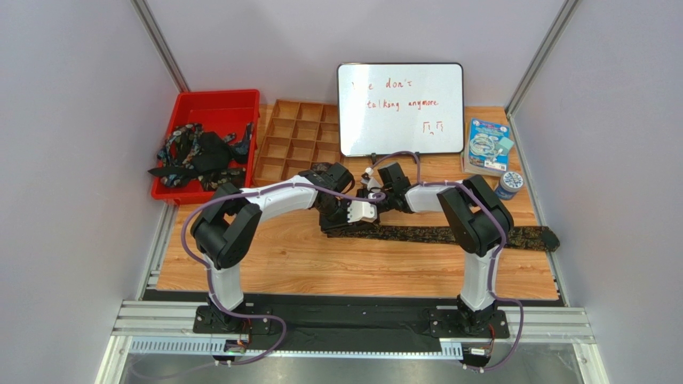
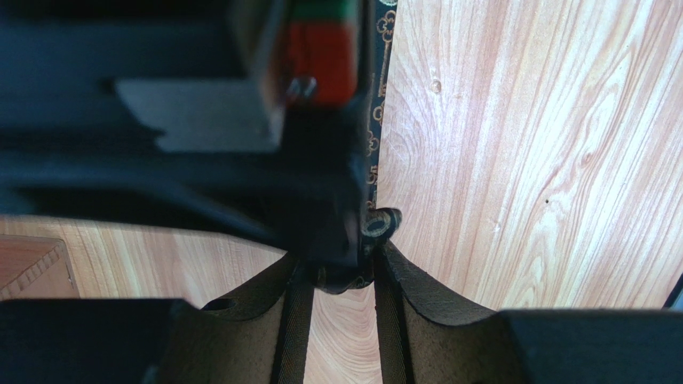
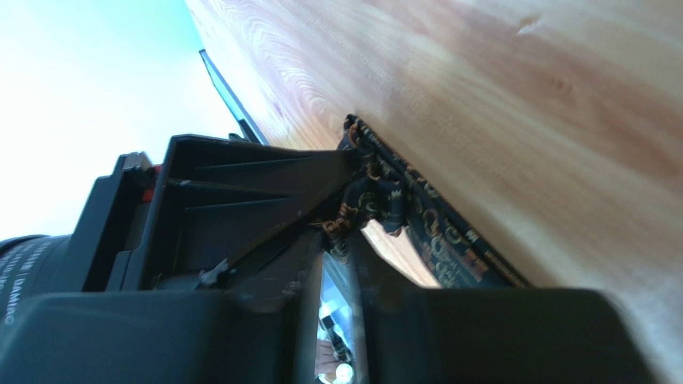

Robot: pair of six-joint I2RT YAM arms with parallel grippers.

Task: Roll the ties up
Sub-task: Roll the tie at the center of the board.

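In the top view, the tie (image 1: pixel 449 235) lies flat on the table (image 1: pixel 264 268), running from the centre out toward 3 o'clock. Its inner end is under both claws. The left gripper (image 1: pixel 346 219) and right gripper (image 1: pixel 377 198) crowd together there, touching or nearly so. The other ties (image 1: pixel 196 154) sit heaped in the red bin (image 1: pixel 240 100) at 10 o'clock. We judge the roll barely begun, since almost the whole length is flat.

In the left wrist view, the fingers (image 2: pixel 417 304) are drawn narrow on the tie's end, which is turned into a tiny coil at their tips. The loose strip leads off toward 12 o'clock beside the blurred right claw. Our worry here is the shallow hold. A quick wrist turn could let the coil slip out and spring open.

In the right wrist view, the jaws are nearly closed and seem to pinch a bunched fold of fabric, though the steep angle hides how much is inside. The tie runs away toward 4 o'clock. We think that bunching could start the roll crooked, so later turns would spiral off to one side. With the claws this close, they could also collide, or pull against each other and drag the tie along the wood.
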